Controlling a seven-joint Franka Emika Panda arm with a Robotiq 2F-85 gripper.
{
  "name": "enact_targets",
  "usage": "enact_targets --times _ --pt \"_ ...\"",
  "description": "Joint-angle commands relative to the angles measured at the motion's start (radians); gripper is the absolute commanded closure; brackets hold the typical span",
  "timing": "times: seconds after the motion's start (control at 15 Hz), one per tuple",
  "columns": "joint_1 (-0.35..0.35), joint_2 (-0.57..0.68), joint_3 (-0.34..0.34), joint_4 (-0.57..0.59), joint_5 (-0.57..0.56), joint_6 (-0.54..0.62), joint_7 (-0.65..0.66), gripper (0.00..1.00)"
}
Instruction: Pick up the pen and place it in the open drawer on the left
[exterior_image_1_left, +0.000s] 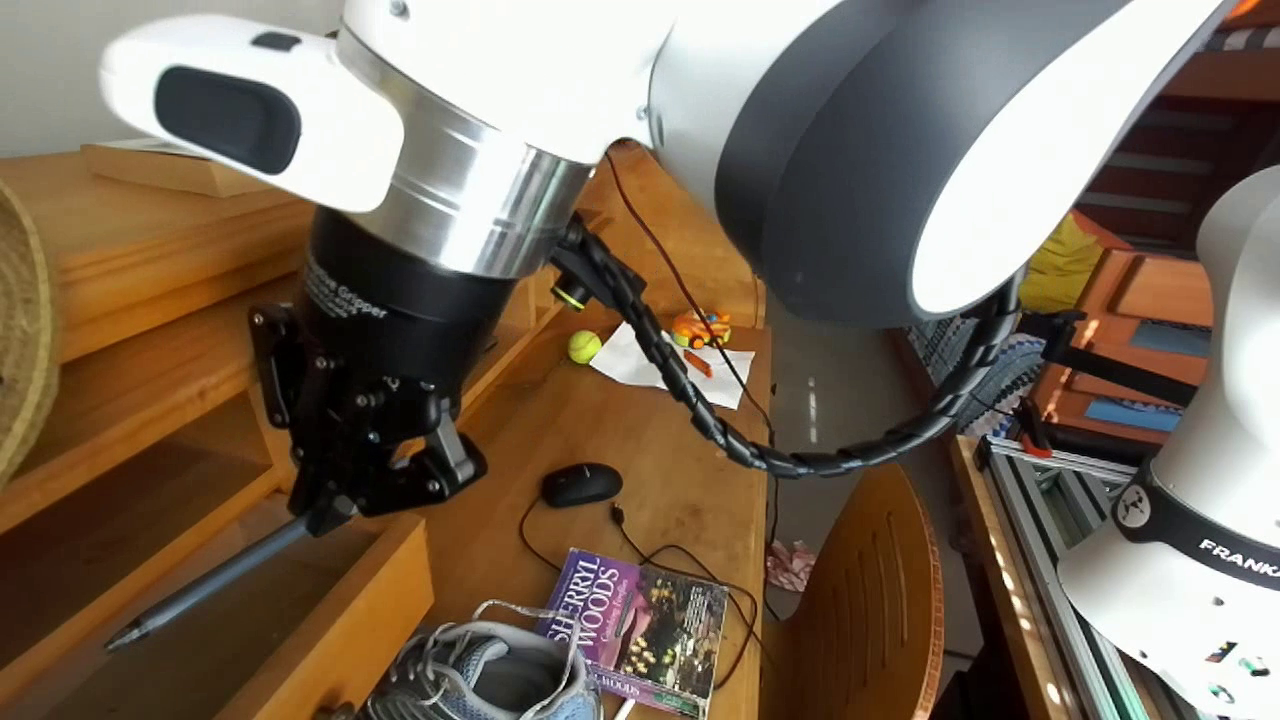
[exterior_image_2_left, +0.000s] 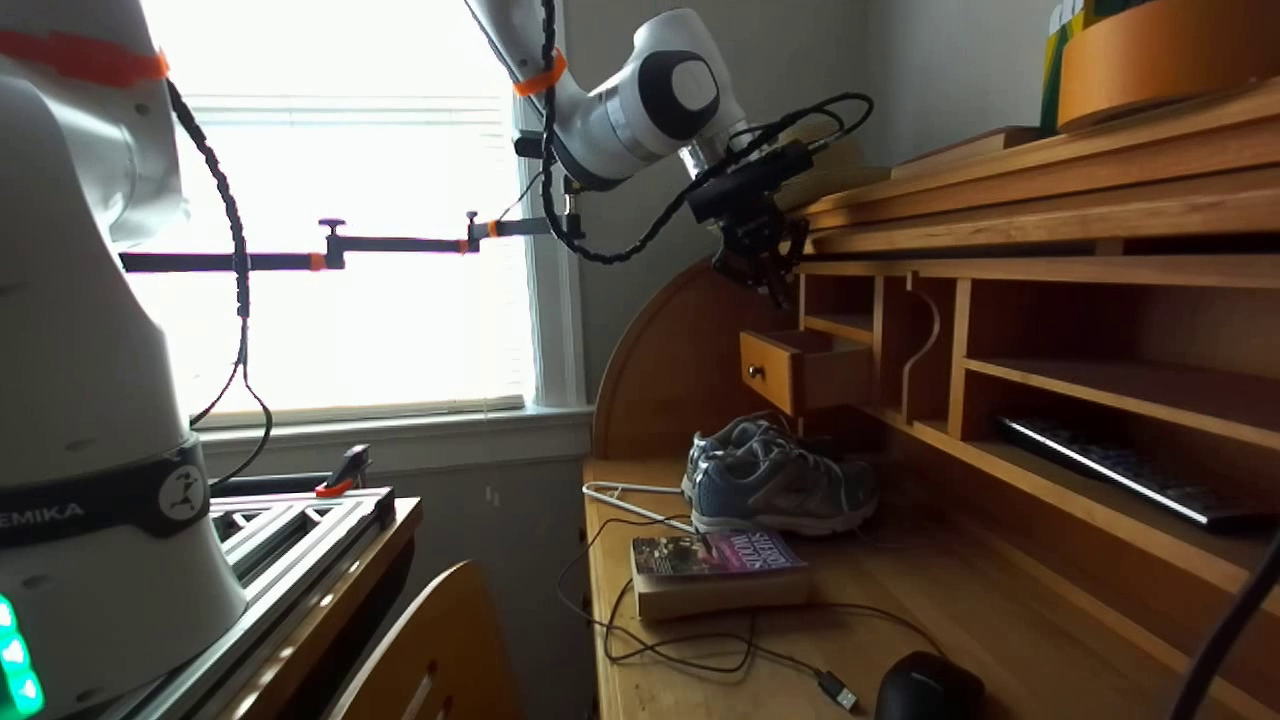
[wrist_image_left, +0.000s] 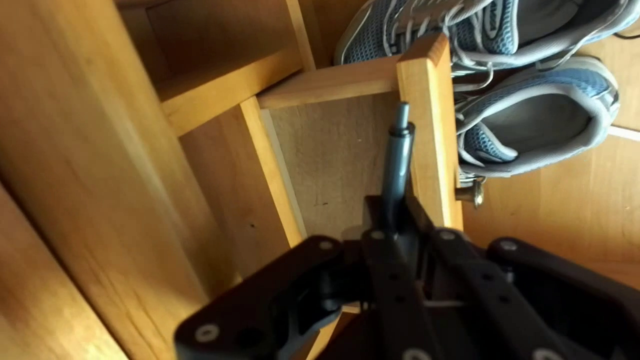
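My gripper (exterior_image_1_left: 335, 510) is shut on the pen (exterior_image_1_left: 220, 580), a slim dark grey-blue pen that slants downward from the fingertips in an exterior view. In the wrist view the pen (wrist_image_left: 398, 155) sticks out from between the fingertips (wrist_image_left: 395, 215), its far end near the drawer's front wall. The open drawer (exterior_image_2_left: 770, 370) is light-brown wood, pulled out of the desk's upper unit. Its front wall (exterior_image_1_left: 340, 620) and plain bottom (wrist_image_left: 330, 160) show. In an exterior view the gripper (exterior_image_2_left: 775, 290) is above the drawer, apart from it; the pen is hard to make out there.
Grey-blue shoes (exterior_image_2_left: 780, 480) stand below the drawer on the desk. A purple book (exterior_image_1_left: 640, 630), cables and a black mouse (exterior_image_1_left: 582, 484) lie on the desktop. Cubbyholes (exterior_image_2_left: 1110, 310) and the desk's upper ledge (wrist_image_left: 100, 150) are close beside the gripper. A chair (exterior_image_1_left: 860, 600) stands at the desk.
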Motion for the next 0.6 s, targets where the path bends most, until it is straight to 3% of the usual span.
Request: enact_targets --times 0.0,0.53 --pt "0.032 0.079 -0.037 0.056 -0.107 0.056 0.085 0.97" --pt "0.088 0.149 -0.097 0.094 -0.26 0.124 0.185 0.97"
